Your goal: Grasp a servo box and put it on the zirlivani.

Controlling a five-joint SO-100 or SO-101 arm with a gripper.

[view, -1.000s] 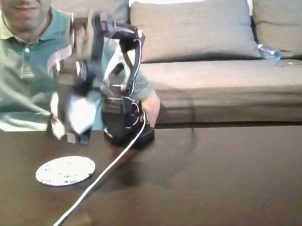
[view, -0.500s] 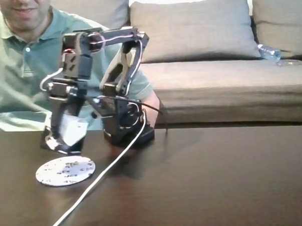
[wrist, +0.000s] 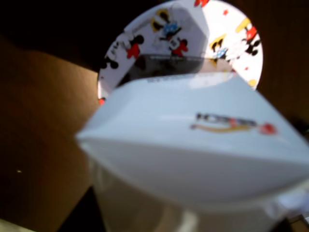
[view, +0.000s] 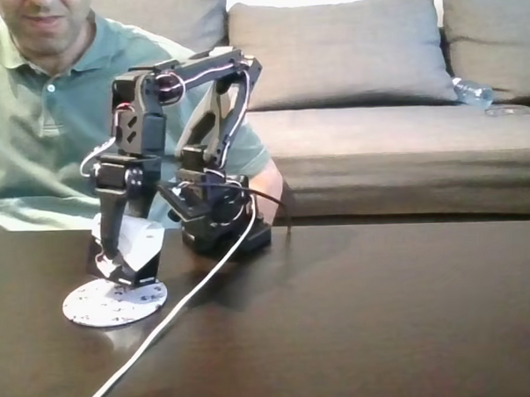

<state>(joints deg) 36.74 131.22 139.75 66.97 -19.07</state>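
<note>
One servo box (view: 137, 242) over zirlivani (view: 115, 303).

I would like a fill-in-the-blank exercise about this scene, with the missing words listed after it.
1. The claw holds the servo box directly above the round ____.
2. A white cable runs from the arm's base across the dark ____.
3. Behind the arm sits a person in a green polo ____.
4. In the wrist view, the zirlivani shows colourful ____ figures.

Missing words: zirlivani (disc); table; shirt; cartoon
</note>
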